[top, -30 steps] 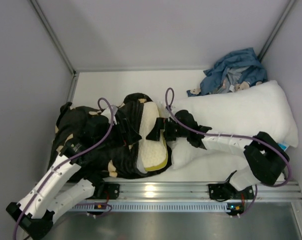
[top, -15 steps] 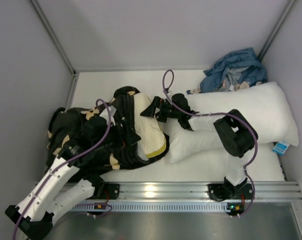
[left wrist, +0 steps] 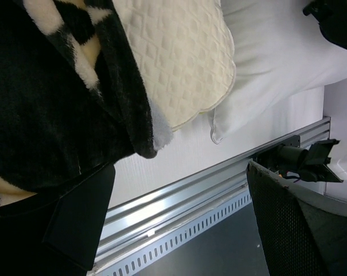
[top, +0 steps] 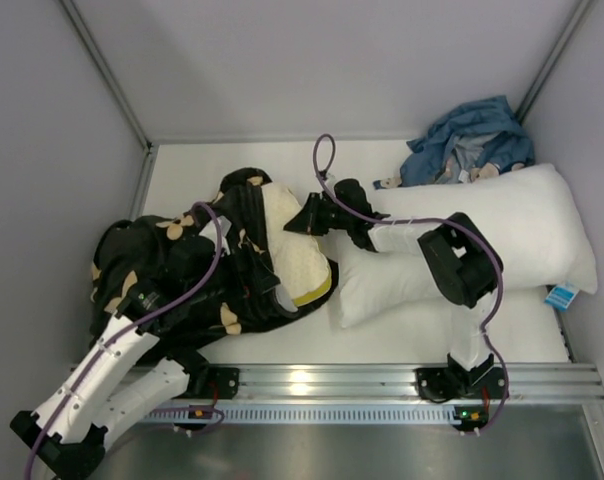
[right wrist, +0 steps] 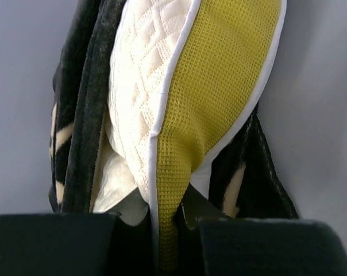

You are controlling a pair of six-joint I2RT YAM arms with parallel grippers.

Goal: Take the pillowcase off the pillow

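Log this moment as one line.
right claw: shut on pillow edge | left claw: open | pillowcase: partly covering pillow

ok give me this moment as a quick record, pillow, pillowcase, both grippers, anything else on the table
pillow: cream, quilted, partly uncovered
pillowcase: black with tan flowers, bunched over the pillow's left part
right gripper: shut on the pillow's yellow mesh edge
left gripper: open, nothing between its fingers, beside the pillowcase
other: white pillow at right; blue cloth in far right corner
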